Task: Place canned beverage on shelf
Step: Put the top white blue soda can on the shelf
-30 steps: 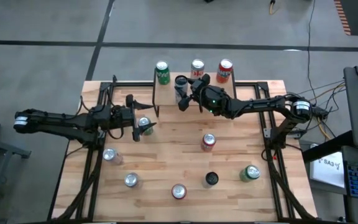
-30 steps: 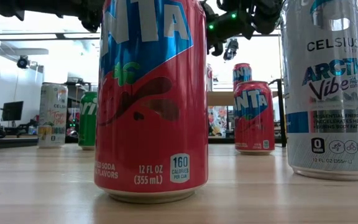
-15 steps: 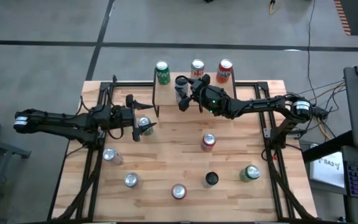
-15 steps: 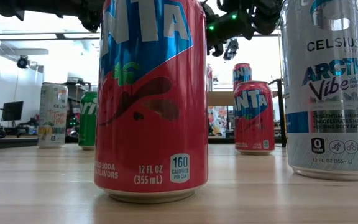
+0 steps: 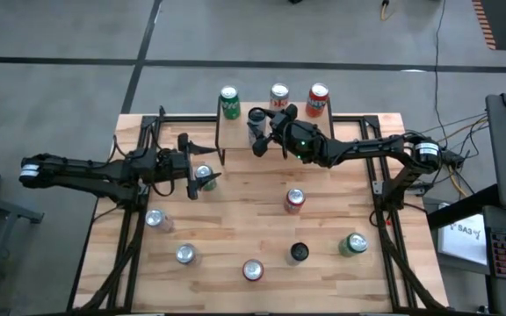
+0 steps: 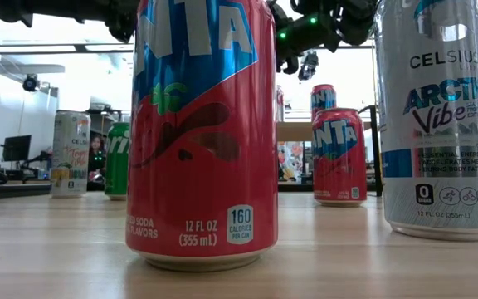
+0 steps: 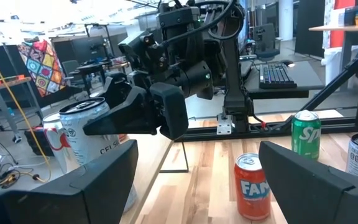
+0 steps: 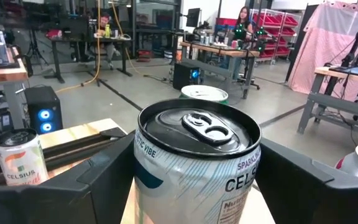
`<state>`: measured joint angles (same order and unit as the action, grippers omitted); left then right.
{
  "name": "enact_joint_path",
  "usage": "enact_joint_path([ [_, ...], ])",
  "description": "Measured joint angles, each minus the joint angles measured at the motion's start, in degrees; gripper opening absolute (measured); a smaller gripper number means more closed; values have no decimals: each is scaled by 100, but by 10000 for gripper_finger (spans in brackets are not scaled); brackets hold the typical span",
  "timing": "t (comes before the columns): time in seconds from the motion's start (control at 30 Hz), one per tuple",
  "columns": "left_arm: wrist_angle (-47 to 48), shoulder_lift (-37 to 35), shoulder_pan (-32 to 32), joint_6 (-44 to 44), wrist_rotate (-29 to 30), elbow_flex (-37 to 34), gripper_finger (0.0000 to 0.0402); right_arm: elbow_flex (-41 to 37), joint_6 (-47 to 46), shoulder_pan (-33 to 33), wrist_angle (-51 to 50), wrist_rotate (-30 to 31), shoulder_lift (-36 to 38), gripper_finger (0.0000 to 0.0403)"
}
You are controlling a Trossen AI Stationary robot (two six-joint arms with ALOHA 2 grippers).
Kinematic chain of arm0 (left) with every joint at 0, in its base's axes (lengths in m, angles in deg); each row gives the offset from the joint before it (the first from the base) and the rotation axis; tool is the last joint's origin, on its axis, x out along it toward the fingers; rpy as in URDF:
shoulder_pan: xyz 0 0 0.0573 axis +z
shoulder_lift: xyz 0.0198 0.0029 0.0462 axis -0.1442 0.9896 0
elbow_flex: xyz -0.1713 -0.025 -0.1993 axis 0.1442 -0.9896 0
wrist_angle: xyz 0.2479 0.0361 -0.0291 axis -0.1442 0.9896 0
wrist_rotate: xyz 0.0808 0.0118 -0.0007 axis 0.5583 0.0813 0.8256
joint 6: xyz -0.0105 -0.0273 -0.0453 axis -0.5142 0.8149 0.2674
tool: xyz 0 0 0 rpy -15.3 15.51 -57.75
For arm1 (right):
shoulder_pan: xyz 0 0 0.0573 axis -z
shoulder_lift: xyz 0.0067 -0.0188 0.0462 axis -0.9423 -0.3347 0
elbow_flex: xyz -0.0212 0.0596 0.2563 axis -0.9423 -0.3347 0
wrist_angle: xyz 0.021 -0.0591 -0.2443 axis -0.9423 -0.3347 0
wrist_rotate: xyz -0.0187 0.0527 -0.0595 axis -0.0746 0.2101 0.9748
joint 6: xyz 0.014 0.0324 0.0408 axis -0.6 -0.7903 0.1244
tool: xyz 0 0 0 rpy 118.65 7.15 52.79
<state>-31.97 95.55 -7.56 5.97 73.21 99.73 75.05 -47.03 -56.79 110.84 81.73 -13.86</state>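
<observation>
The shelf point(image 5: 234, 130) stands at the table's far edge. On it stand a green can point(image 5: 229, 102), a white can point(image 5: 278, 95) and a red can point(image 5: 318, 99). My right gripper point(image 5: 257, 125) reaches level over the shelf and is part open around a white Celsius can point(image 8: 194, 162) with a black top, also seen in the high view point(image 5: 256, 115). That can stands upright; its bottom is hidden. My left gripper point(image 5: 202, 175) hovers open over the table's left part, above a green can point(image 5: 204, 172), with nothing between its fingers point(image 7: 73, 186). My right gripper has the Celsius can between its two fingers, one on each side of the can's wall just under the rim point(image 8: 143, 168). The fingers come level from the table's right side. The can is upright; whether its bottom is on the shelf board I cannot tell.
Several loose cans stand on the tabletop: red ones point(image 5: 295, 200) point(image 5: 253, 270), a black-topped one point(image 5: 299, 253), green ones point(image 5: 353, 244), silver ones point(image 5: 185, 254) point(image 5: 155, 219). In the low view a Fanta can point(image 6: 202, 133) and a Celsius can point(image 6: 434, 116) stand close.
</observation>
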Motion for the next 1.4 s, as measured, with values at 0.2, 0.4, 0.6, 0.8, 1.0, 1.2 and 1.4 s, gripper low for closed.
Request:
enact_joint_path([
  [0.2,-3,0,0,0,0,0,321,2,4,6,-102,1,4,294],
  [0.4,-3,0,0,39,-2,2,321,79,49,2,-96,1,47,292],
  [0.6,-3,0,0,85,-2,0,321,209,220,2,-107,1,73,297],
  [0.8,-3,0,0,220,-2,1,321,495,494,-10,-158,-4,99,298],
  [1.0,-1,0,0,284,-2,0,321,858,712,-147,-710,-11,294,297],
  [1.2,-3,0,-2,282,-2,2,321,1242,898,-448,-1841,-13,558,288],
  [1.4,-2,0,0,282,-2,0,321,1624,983,-848,-3387,-176,719,265],
])
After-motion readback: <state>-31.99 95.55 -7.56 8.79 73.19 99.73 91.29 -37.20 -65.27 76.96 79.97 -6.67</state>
